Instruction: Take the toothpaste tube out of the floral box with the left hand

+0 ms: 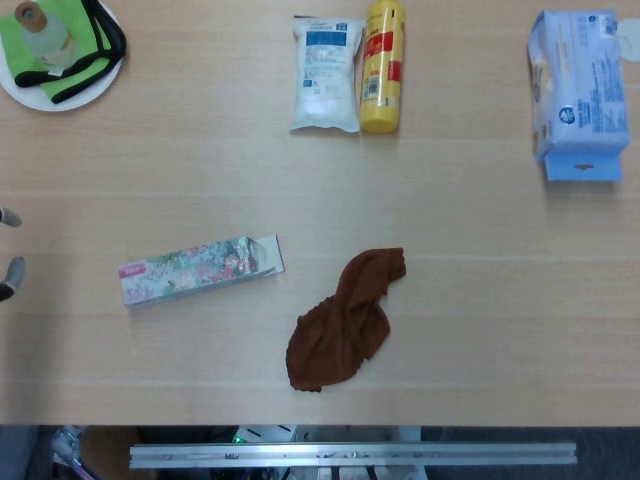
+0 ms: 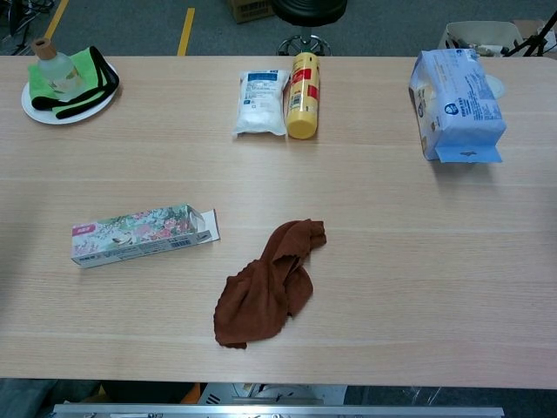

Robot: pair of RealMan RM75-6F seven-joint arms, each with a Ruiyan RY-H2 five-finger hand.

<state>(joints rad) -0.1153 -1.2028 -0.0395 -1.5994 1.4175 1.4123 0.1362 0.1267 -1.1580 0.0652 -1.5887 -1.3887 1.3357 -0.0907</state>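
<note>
Your left hand (image 1: 9,262) is only just poking in at the table's (image 1: 470,300) left edge, fingertips alone showing, so its grip can't be told. The floral box (image 1: 200,270) is lying flat well apart from it, end flap open, beside the brown cloth (image 1: 345,320)

Only fingertips (image 1: 10,270) of the left hand (image 1: 8,250) show at the head view's left edge

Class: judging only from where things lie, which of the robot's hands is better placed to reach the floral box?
Left. The left hand shows at the table's left edge, level with the floral box; the right hand is out of view.
</note>
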